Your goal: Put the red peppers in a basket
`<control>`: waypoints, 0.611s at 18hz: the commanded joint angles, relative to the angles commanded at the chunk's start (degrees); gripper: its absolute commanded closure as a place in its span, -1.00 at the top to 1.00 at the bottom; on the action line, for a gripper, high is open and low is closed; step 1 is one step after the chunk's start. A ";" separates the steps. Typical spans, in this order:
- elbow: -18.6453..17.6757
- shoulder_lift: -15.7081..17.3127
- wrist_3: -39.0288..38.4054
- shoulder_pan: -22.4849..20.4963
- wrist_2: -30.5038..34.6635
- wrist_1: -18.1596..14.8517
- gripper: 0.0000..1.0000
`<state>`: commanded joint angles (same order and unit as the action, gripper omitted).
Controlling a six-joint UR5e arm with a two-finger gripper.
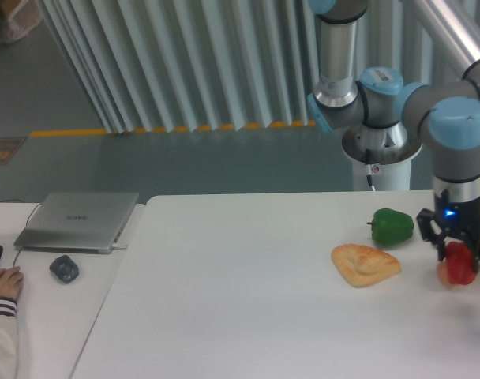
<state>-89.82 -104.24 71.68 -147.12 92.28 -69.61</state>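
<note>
While the tool (459, 254) clamps it, the red pepper (460, 264) hangs between its fingers above the table (248, 300).

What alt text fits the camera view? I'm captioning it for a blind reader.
A robot claw holds a red pepper above the right edge of a white table, beside a green pepper and a piece of bread. A laptop and mouse sit at far left.

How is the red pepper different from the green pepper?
The red pepper is red and held up off the table in the gripper; the green pepper is green and sits on the table by itself. The red one is farther right. Both are shiny.
</note>
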 joint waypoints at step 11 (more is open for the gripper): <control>-0.35 2.90 36.90 -11.42 -3.16 -7.55 0.25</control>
<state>-90.17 -101.34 108.58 -158.54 89.12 -77.16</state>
